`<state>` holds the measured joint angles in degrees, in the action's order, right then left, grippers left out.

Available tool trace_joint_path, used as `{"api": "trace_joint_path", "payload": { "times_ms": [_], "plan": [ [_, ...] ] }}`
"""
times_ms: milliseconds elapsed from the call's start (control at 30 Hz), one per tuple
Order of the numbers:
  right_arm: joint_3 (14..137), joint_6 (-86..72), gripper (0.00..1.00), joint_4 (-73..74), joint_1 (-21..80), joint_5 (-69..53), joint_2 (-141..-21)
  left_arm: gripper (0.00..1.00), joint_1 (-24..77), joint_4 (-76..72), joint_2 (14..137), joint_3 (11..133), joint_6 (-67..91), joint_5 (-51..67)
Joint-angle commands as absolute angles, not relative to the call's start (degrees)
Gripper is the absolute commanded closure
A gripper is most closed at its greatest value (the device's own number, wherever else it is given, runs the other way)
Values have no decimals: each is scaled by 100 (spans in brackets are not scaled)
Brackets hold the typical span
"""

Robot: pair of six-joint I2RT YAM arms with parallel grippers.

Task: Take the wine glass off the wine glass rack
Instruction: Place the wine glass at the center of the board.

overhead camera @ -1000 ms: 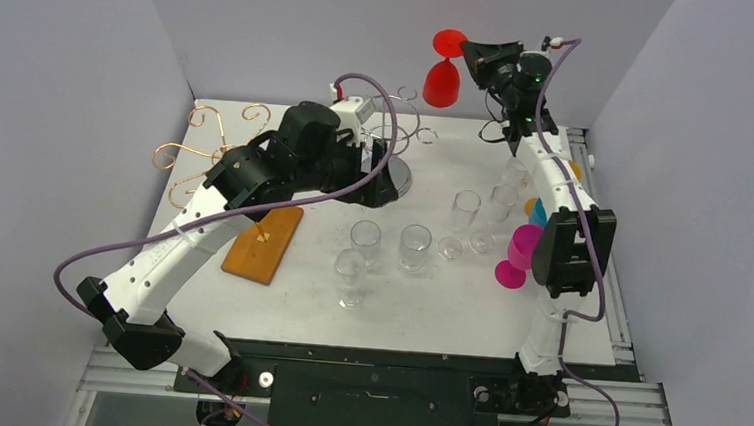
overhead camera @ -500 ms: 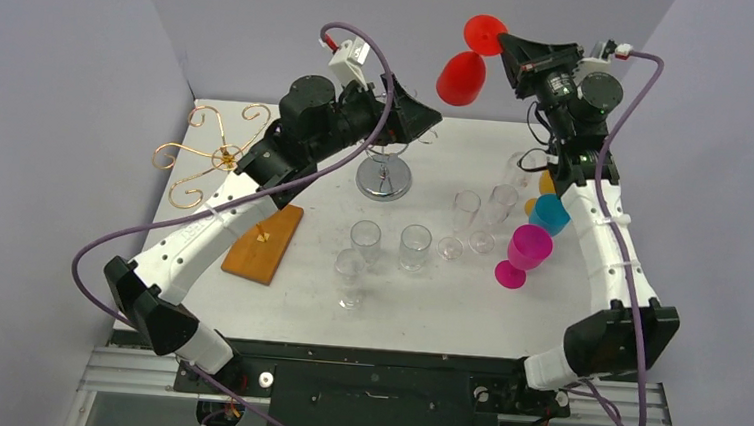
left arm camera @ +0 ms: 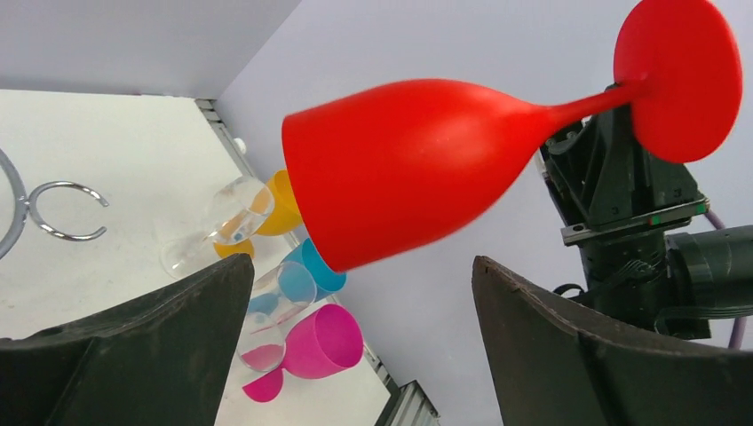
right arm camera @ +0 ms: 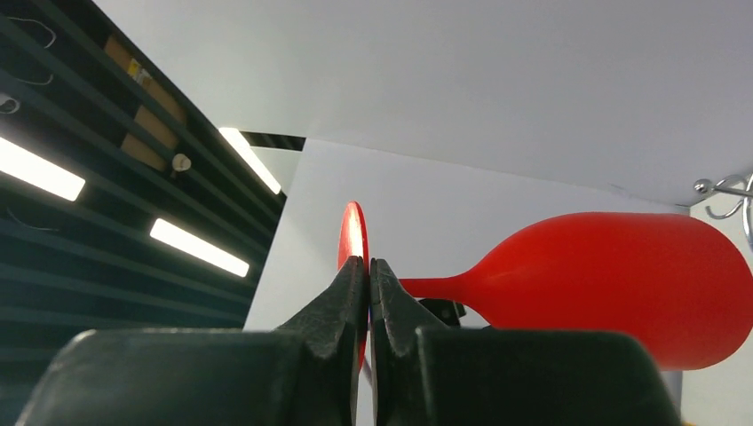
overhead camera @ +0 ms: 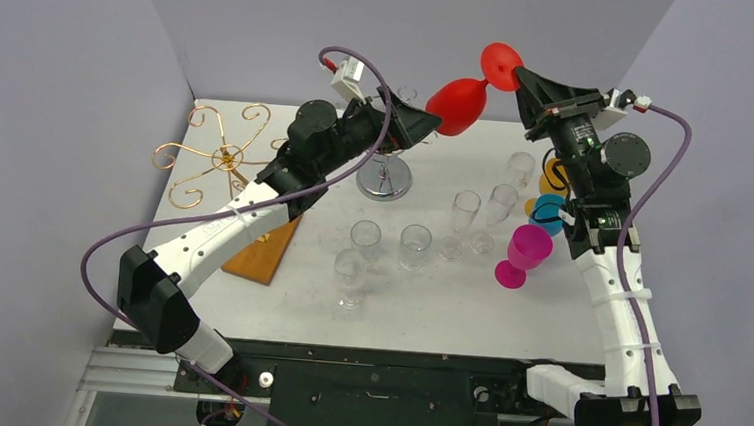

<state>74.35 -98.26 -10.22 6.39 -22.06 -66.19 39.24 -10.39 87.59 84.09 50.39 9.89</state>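
The red wine glass is held in the air, lying nearly sideways above the back of the table. My right gripper is shut on the edge of its round base; in the right wrist view the fingertips pinch the thin red disc and the bowl points right. My left gripper is open and empty, just below and left of the bowl, apart from it. The silver wine glass rack stands under the left arm, partly hidden; one of its rings shows.
A gold wire rack stands at the left, a wooden board in front of it. Several clear glasses stand mid-table. A magenta glass, blue cup and orange cup are at the right.
My right gripper has swung right and up, carrying the red glass along. My left gripper has risen a little to beside the bowl.
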Motion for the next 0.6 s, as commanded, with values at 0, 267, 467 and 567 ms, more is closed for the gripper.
{"api": "trace_joint_path", "payload": {
  "times_ms": [0,267,467,567],
  "plan": [
    [7233,-10360,100,-1432,623,-2293,-6310,9,3859,-2374,8455,8211,5412,1315],
    [6635,-11210,100,-2139,624,-2502,-6136,10,3854,-4021,8601,7912,6065,1952],
    [6245,-11963,100,-2859,602,-2630,-6128,18,3900,-5038,8633,7764,6582,2218],
    [6038,-12327,100,-3226,600,-2668,-6180,25,4010,-5323,8591,7843,6657,2337]
  ]
}}
